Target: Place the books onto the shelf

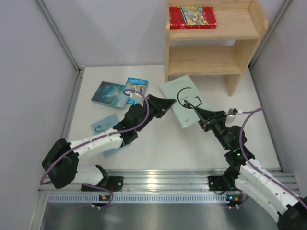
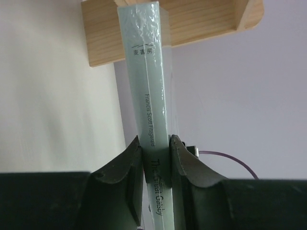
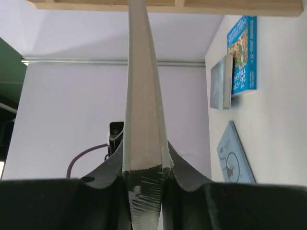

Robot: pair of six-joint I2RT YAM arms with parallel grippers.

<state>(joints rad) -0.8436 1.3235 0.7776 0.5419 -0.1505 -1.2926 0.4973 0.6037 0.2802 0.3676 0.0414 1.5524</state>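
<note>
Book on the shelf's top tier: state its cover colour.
The book is red with a colourful central picture; the top external view shows it best.

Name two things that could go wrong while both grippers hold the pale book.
The left gripper and right gripper pinch the pale book by opposite edges: uneven pulls may bend or drop it. Its far end sits near the shelf and may strike the wood.

the shelf (image 1: 216, 60) is bare pale wood, matt, with the grain showing. the pale book (image 2: 146, 72) wears a clear shiny film, crinkled near the top of the spine. the left gripper (image 2: 156, 148) has dull black plastic fingers (image 2: 127, 172). the table (image 1: 158, 148) is smooth matt white, its front rail (image 1: 158, 179) bright metal.
</note>
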